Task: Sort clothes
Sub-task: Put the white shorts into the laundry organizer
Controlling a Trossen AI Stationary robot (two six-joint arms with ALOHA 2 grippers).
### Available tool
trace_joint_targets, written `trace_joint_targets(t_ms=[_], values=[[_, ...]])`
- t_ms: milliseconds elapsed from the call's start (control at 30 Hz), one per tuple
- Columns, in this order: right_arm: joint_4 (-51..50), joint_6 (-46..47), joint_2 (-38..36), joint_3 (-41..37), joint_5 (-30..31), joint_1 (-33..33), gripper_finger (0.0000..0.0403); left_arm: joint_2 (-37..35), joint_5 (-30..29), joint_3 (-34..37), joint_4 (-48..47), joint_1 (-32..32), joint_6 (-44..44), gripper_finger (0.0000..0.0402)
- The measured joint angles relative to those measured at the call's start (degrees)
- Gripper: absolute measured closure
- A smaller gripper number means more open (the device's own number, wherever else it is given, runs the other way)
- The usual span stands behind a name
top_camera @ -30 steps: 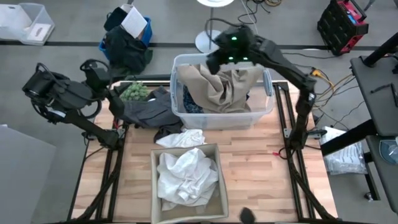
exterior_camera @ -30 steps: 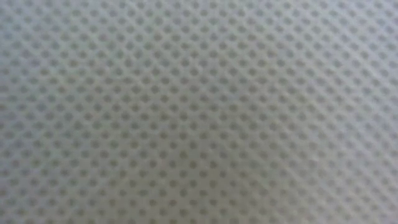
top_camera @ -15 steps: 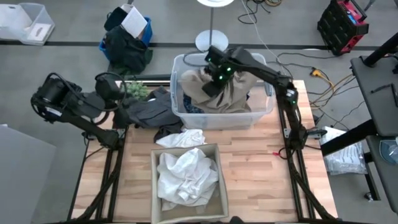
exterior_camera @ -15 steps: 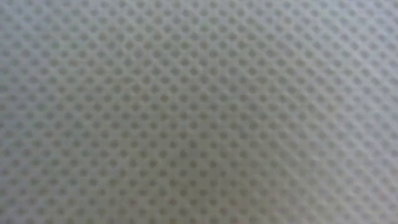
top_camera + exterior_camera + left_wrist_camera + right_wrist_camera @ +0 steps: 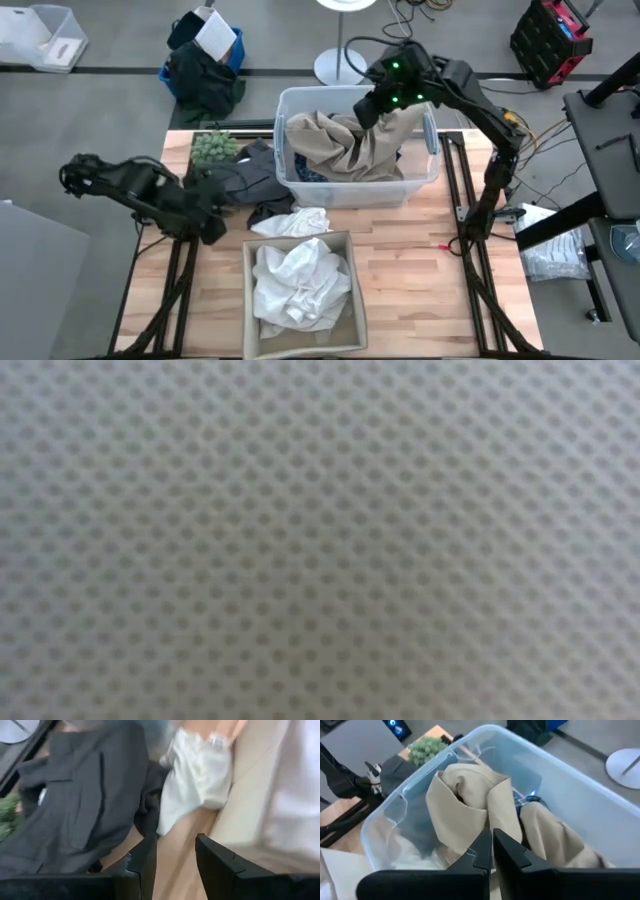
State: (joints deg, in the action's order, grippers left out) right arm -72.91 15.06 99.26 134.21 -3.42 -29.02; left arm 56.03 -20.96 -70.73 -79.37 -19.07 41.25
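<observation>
Hovering over the clear bin (image 5: 425, 165), my right end effector (image 5: 491, 851) has its fingers pressed together, empty, above the tan garment (image 5: 345, 140). My left end effector (image 5: 172, 857) is parted near the dark garment (image 5: 240, 178) on the tabletop (image 5: 410, 260).

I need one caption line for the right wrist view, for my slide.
Right gripper, fingers shut, above a tan garment lying in the clear bin.

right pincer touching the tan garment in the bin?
Cannot tell. Right wrist view shows the right pincer shut, with the tan garment behind its tips; neither contact nor gap shows plainly.
</observation>
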Motion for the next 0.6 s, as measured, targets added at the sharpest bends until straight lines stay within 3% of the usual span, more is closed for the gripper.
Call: trace_joint_targets(t_ms=[133, 333, 433, 600], values=[[0.46, 1.90, -0.98, 0.00, 0.48, -0.02, 0.0394, -5.16, 0.34, 11.33, 6.52, 0.00, -3.00, 0.0286], [0.40, 3.83, -0.49, -0.01, 0.44, -0.02, 0.0394, -15.26, -1.27, 29.27, 26.26, 0.04, -7.61, 0.0286], [0.40, 4.51, 0.23, -0.02, 0.41, 0.00, 0.0394, -17.73, -4.99, 37.80, 32.27, 0.07, -9.71, 0.0286], [0.86, 4.81, 1.20, -0.02, 0.13, 0.00, 0.0394, -17.61, -0.22, 38.24, 32.36, 0.93, -2.80, 0.0286]])
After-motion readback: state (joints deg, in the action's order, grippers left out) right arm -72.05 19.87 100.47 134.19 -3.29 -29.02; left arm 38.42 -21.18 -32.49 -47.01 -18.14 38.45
